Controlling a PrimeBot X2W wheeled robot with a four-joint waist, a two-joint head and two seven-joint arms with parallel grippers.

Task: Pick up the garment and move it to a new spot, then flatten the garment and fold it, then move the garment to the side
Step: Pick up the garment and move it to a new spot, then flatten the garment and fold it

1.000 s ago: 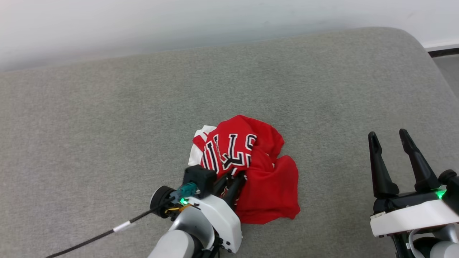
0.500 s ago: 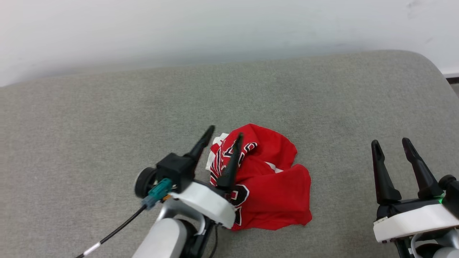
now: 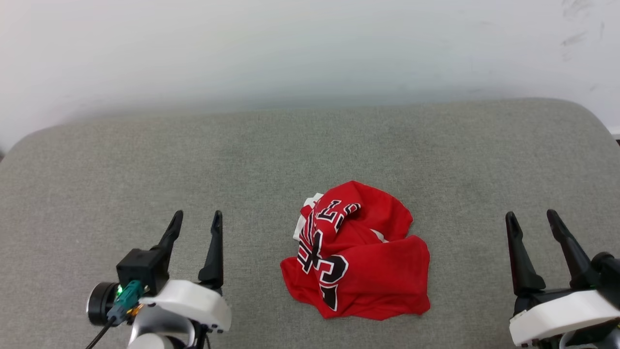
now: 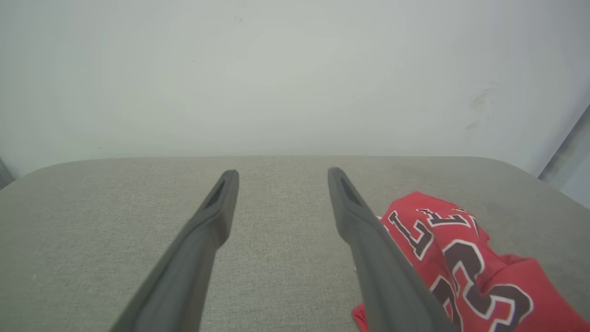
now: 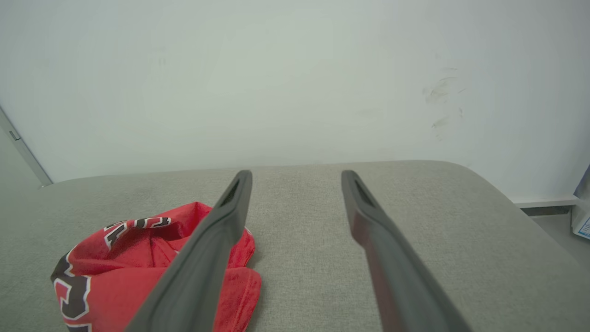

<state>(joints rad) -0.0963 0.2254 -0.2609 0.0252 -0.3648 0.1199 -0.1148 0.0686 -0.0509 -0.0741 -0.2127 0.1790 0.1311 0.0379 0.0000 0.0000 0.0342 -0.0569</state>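
Now the garment (image 3: 358, 252) sits crumpled on the grey cushion (image 3: 310, 145), off to the right of the left gripper (image 3: 198, 214) and slightly nearer it than the right gripper (image 3: 530, 214) (a heap, no clear long axis). Both finger pairs are spread and empty. A second ago the left was pinched into the cloth; it has since released and backed off.

The crumpled garment (image 4: 465, 272) bears black, white-outlined lettering: two letters L and the number 23 can be read; the rest is hidden in folds
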